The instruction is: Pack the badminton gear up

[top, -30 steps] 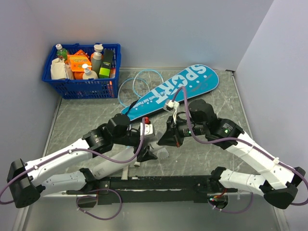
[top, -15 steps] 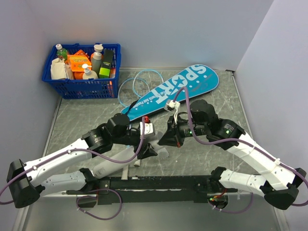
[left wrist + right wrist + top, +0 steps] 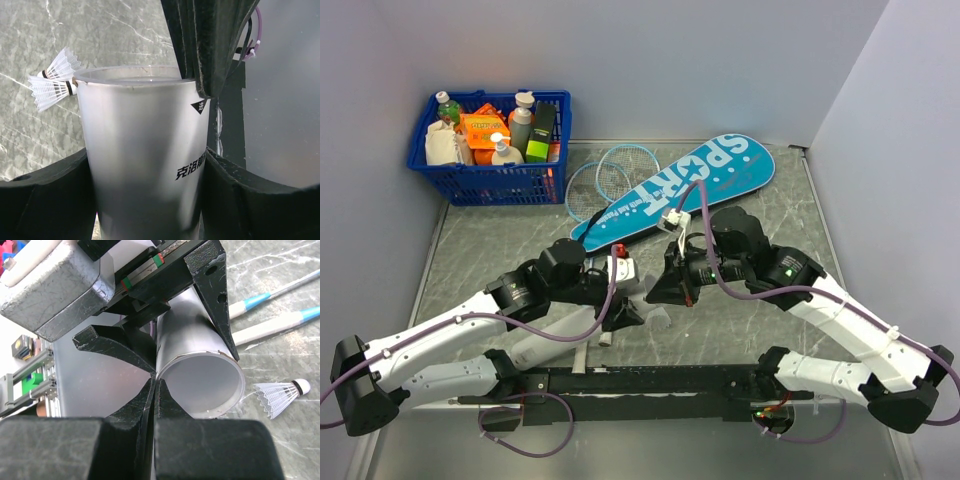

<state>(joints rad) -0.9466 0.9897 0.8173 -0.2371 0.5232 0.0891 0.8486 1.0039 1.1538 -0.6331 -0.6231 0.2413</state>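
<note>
Just off the narrow near end of the teal bag (image 3: 690,180), we are seeing a frosted shuttlecock tube (image 3: 145,165) being held between the two arms. Its long axis is running from the left gripper (image 3: 623,313) toward the right gripper (image 3: 155,382), and its open mouth is facing the right wrist camera. The left gripper's jaws are standing fairly wide, with their fingers pressing on both sides of the tube. The right gripper's fingers are squeezing flat together at the rim of the mouth; we cannot tell whether the thin wall is caught between them. The bag is lying slantwise, its broad end pointing away from the arms. Two racket heads (image 3: 605,178) are overlapping against the bag's long edge. A white shuttlecock (image 3: 280,395) is lying on the table (image 3: 500,240) on the bag's near side. From above, the arms are hiding part of the tube and the shuttlecock. The frame is cutting off the tube's other end, and a finger is covering part of its printing.
</note>
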